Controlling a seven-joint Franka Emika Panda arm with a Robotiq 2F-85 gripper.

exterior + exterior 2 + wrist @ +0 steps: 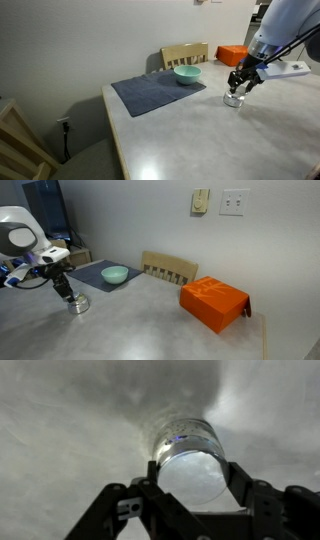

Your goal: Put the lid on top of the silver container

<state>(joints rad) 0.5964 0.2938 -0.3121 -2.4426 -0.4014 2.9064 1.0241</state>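
In the wrist view my gripper [192,466] is shut on the lid [190,482], a round shiny disc held at its edge between the two dark fingers [236,478]. The lid covers the mouth of the silver container [188,434], whose shiny wall shows just beyond it. Whether the lid rests on the rim I cannot tell. In both exterior views the gripper [241,82] [64,286] hangs directly over the small silver container [234,100] [77,305], which stands on the grey tabletop.
A teal bowl [187,74] [114,275] sits on a dark cloth mat [155,93]. An orange box [214,302] [232,54] lies further along the table. A wooden chair [185,53] stands at the far edge by the wall.
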